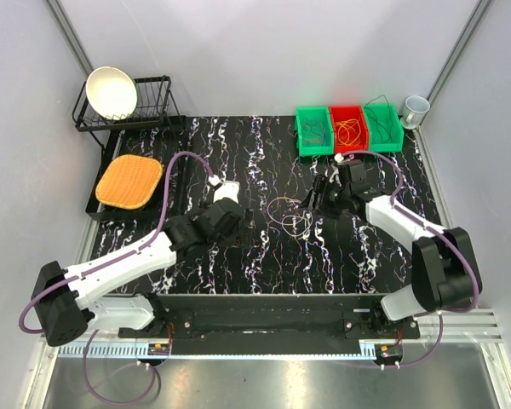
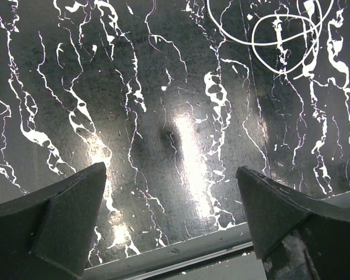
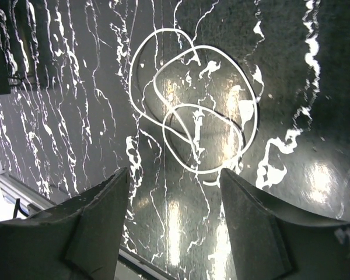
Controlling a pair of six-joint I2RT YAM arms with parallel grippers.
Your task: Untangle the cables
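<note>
Two grippers, both empty with jaws spread wide: left gripper [image 2: 172, 224] over bare marbled table [image 1: 264, 264], right gripper [image 3: 172, 227] hovering just beside the cables [image 3: 192, 116]. These lie as overlapping tangled loops on the table between the arms, nearer the right one; more cables sit in three bins [image 1: 349, 141] at the far edge

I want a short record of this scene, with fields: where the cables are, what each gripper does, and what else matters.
cables: several overlapping loops, lying flat mid-table
left gripper: open, empty, to the left of the tangle
right gripper: open, nothing between its fingers, close above the tangle
bins: three (green, red, green) at the far right edge
task state: loops not yet separated
</note>
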